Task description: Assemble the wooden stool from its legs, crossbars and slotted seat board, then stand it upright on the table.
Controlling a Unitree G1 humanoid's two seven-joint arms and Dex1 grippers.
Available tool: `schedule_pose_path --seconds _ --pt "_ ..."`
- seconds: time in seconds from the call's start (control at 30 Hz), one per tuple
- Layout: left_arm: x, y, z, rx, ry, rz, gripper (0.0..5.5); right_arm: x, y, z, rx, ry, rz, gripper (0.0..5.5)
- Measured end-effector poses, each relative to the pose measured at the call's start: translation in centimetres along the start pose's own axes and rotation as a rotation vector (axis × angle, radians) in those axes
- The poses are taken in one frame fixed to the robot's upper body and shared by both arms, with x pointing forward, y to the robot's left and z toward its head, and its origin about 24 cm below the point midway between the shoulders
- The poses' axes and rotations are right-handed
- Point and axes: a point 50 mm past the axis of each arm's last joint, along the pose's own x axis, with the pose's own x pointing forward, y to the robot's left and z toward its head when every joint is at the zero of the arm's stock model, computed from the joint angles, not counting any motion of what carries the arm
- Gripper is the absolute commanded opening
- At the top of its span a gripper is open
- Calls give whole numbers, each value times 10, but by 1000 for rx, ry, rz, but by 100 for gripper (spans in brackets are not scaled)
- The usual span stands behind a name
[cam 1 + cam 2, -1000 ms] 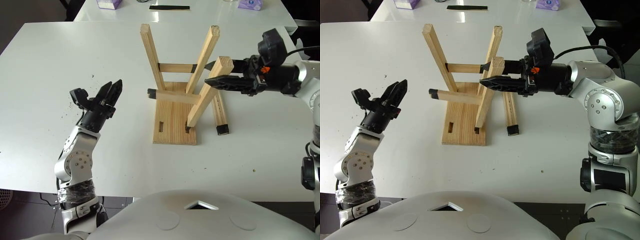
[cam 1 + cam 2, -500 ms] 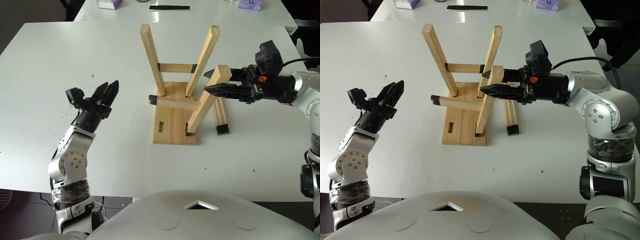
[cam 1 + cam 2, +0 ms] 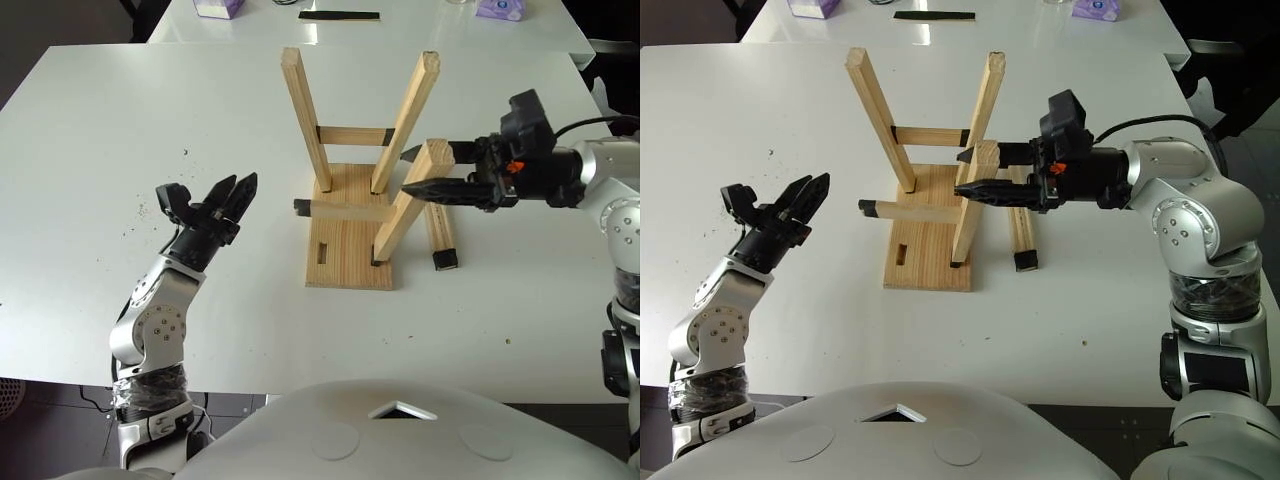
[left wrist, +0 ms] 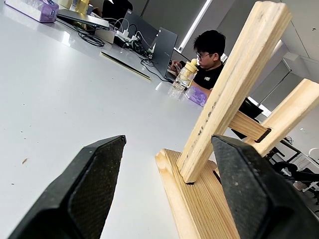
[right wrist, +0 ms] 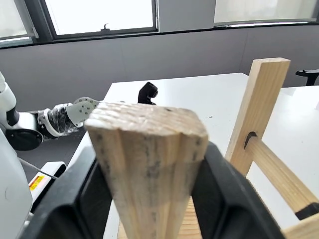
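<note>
Two pale wooden legs [image 3: 305, 120] in slotted seat board [image 3: 350, 265]; right gripper [image 3: 412, 172] clamps tilted third leg [image 3: 398, 215]; fourth leg [image 3: 441, 235] loose; left gripper [image 3: 236, 184] agape

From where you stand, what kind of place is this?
Probably an office or a lab: long white tables, a laptop with cables farther back, and a row of large windows along the wall.

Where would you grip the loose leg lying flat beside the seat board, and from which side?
Come from above and pinch the loose leg across its narrow width, just behind the black-capped near end: it lies flat on the table, long sides exposed.
</note>
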Motion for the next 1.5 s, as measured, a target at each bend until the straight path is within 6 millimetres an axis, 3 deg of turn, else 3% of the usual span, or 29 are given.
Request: schedule_pose_path --seconds 0.33,0.67,0.73,0.83,0.93,1.3,1.5 --pt "-2 -8 -17 -8 28 -5 320 3 8 -15 -62 82 -25 201" --pt "1 -14 -39 10 73 2 320 9 1 -5 -45 156 -27 201" --pt "1 -14 -42 7 65 11 320 7 -1 -4 -33 145 -31 246" --pt "-2 -9 -44 0 56 39 320 2 -6 -22 101 116 -67 290" --pt "-4 -2 -44 -3 41 71 320 -4 -10 -18 98 91 -121 340" --pt "-6 25 -40 3 42 134 320 -16 6 -15 68 89 -270 340" --pt "-19 41 -41 3 72 190 320 -26 16 -9 81 39 -337 340"
